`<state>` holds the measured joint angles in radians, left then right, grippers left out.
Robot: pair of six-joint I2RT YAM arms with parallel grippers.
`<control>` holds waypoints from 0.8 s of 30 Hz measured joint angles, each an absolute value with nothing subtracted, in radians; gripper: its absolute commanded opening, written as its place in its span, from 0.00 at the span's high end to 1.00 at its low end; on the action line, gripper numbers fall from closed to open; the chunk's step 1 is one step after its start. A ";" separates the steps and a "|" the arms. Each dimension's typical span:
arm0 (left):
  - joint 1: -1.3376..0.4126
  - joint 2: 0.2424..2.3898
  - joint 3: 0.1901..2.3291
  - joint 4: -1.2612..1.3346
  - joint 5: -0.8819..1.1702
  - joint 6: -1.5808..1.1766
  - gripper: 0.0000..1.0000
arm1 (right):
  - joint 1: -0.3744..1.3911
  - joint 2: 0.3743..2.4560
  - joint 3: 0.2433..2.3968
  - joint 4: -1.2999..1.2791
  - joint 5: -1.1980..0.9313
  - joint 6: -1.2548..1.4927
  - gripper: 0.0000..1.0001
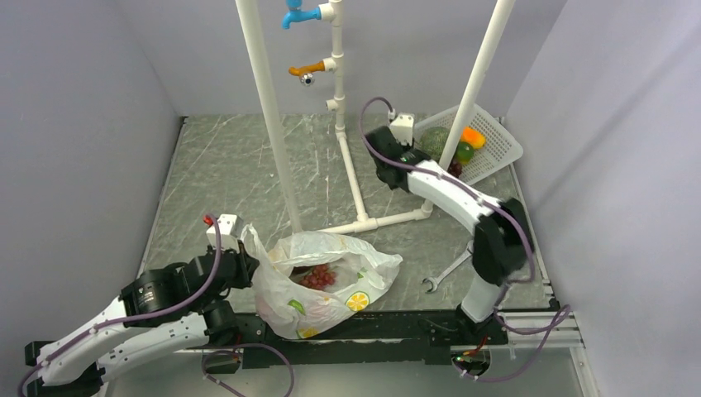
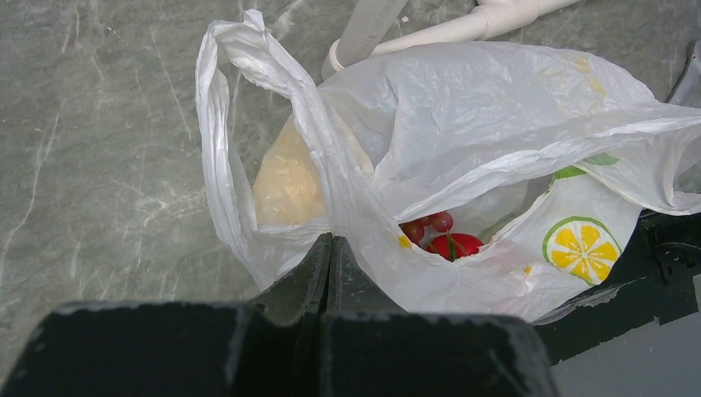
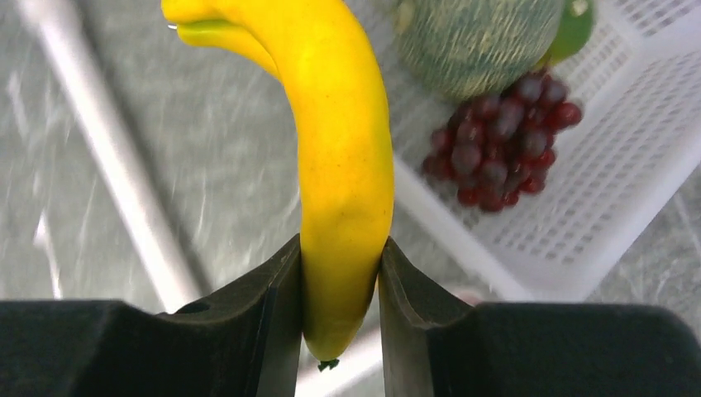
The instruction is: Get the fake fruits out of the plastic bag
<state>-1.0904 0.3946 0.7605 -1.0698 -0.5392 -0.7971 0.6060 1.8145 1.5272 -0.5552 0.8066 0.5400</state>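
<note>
Left gripper (image 2: 331, 248) pinches crinkly translucent bag (image 2: 463, 107); right gripper (image 3: 340, 265) clamps glossy banana (image 3: 347, 149).

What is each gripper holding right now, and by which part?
Right gripper clamps the banana near its dark-tipped end. Left gripper is shut on the plastic bag, pinching the thin film at its rim.

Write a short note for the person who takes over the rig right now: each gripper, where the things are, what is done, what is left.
Left gripper: shut on the plastic bag at its rim.
Right gripper: shut on the banana, held beside the white basket.
Done: banana is out of the bag, not set down.
To do: light red grape bunch, a red apple and a yellowish fruit behind the film are in the bag.
</note>
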 measured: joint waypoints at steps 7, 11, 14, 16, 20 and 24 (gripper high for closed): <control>-1.095 0.349 0.760 -1.066 -0.539 -0.797 1.00 | 0.654 1.201 0.964 -0.268 0.496 0.378 1.00; -1.098 0.341 0.759 -1.063 -0.539 -0.797 1.00 | 0.657 0.828 0.710 -0.052 0.418 0.325 1.00; -1.100 0.341 0.759 -1.061 -0.539 -0.794 1.00 | 0.657 0.641 0.605 0.016 0.445 0.311 1.00; -1.100 0.341 0.759 -1.060 -0.538 -0.793 1.00 | 0.656 0.599 0.602 0.057 0.497 0.301 1.00; -1.103 0.341 0.759 -1.060 -0.538 -0.790 1.00 | 0.655 0.609 0.618 0.138 0.620 0.277 1.00; -1.106 0.342 0.759 -1.060 -0.538 -0.790 1.00 | 0.658 0.609 0.618 0.215 0.678 0.243 1.00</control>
